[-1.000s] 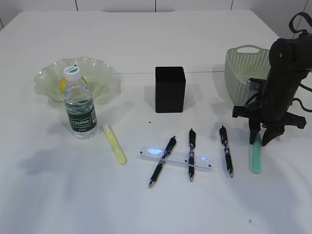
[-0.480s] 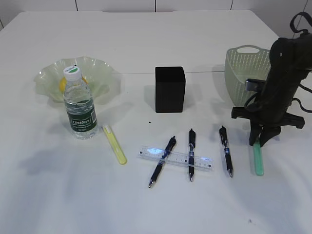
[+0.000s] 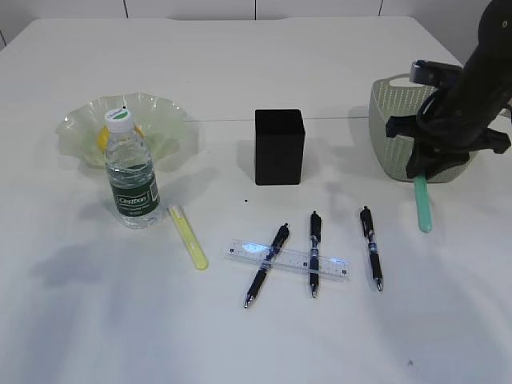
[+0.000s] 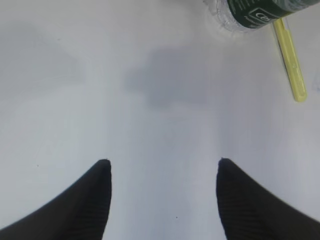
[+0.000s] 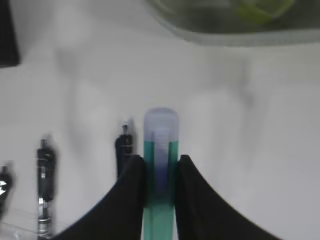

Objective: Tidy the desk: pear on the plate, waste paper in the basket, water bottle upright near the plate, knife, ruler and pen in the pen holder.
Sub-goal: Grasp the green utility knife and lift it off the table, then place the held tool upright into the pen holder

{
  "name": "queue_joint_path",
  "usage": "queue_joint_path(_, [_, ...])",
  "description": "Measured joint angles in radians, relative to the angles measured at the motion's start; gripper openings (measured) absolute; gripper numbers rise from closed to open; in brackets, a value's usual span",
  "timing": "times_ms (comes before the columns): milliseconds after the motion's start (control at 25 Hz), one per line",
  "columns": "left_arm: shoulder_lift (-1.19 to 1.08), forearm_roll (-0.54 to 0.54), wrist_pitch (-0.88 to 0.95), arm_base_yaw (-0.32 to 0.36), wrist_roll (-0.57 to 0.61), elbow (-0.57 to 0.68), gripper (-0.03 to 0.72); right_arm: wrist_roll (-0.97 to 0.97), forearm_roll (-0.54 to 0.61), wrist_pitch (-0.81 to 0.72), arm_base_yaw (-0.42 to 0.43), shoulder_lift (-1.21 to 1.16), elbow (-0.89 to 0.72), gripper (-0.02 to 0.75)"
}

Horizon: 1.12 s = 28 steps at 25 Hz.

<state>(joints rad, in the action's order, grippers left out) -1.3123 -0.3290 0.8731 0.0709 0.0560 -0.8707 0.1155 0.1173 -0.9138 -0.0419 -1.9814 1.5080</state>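
Desk (image 3: 240, 56) clutter is what we see spread over the white top. Our right gripper (image 3: 424, 172) is clamped on one end of a slim green cutter (image 3: 422, 206), which hangs free above the surface in front of the sage-green basket (image 3: 396, 112); in the right wrist view the two black fingers (image 5: 131, 197) pinch the green cutter's body on both sides. Our left gripper (image 4: 162, 167) hovers over bare table with its jaws standing well apart and nothing between them.

The water bottle (image 3: 130, 172) stands upright just in front of the ruffled pale green plate (image 3: 160, 120), where a bit of yellow shows behind the bottle. A slim yellow cutter (image 3: 188, 237) lies just right of the bottle. The black pen holder (image 3: 279, 146) sits at the middle. Nearer the front edge the clear ruler (image 3: 288, 258) lies flat with two black pens (image 3: 314, 253) crossing it, and a third pen (image 3: 371, 246) lies apart to the right. We glimpse something yellowish inside the basket in the right wrist view, too blurred to name.
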Motion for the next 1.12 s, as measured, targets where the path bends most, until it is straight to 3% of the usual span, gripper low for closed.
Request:
queue_joint_path(280, [0.0, 0.0, 0.0, 0.0, 0.0, 0.0, 0.467, -0.196, 0.204, 0.064, -0.032, 0.019, 0.068, 0.106])
queue_joint_path(600, [0.0, 0.0, 0.0, 0.0, 0.0, 0.0, 0.466, -0.246, 0.207, 0.253, -0.153, 0.019, 0.188, 0.106])
queue_joint_path(1120, [0.0, 0.0, 0.0, 0.0, 0.0, 0.0, 0.466, -0.37, 0.207, 0.57, -0.213, -0.024, 0.192, 0.106])
